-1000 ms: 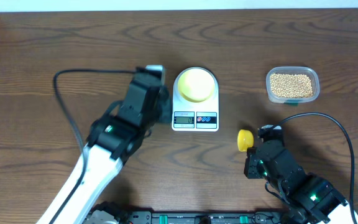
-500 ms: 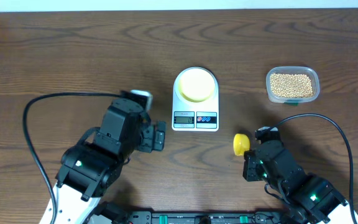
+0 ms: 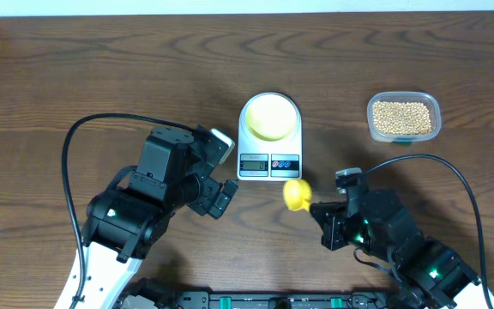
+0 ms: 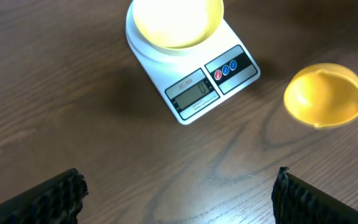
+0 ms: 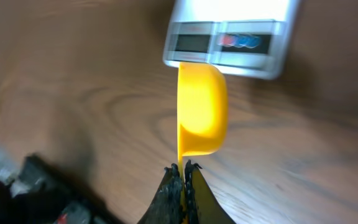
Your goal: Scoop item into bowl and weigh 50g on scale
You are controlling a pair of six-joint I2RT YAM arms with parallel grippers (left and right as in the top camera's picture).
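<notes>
left gripper (image 4: pixel 179 176): jaws spread wide with nothing held, held high over the table (image 3: pixel 75 69) to the left of the scale. It's out of the way and can be left there.
bowl (image 3: pixel 269 117): pale yellow, set on the scale's round platform. No beans are seen in it from the left wrist view.
scale (image 3: pixel 269 160): white, mid-table. The display (image 4: pixel 194 93) looks like a lone 0, so it's probably been zeroed with the bowl on, though the digits are small and it can't be sworn to.
scoop (image 3: pixel 295 194): bright yellow with an empty cup, held just in front of the scale's buttons and turned on its side in the right wrist view.
right gripper (image 5: pixel 182 169): pinched tight on the scoop's thin handle, with the cup stuck out ahead.
beans (image 3: pixel 403 116): all piled in the clear tub (image 3: pixel 436 116) at the far right, well apart from the scoop.
step in hand: judged to be loading, since scoop and bowl are both empty, so the scoop has to be taken over to the tub.
how it's done well: the cup should be rolled mouth-up and dipped shallow into the heap, and it shouldn't be overfilled, because round beans roll off easily. It should be carried level and tipped slowly over the bowl's middle. The platform shouldn't be bumped or leaned on, or the reading gets thrown. The last bit is best trickled in with the display watched.
</notes>
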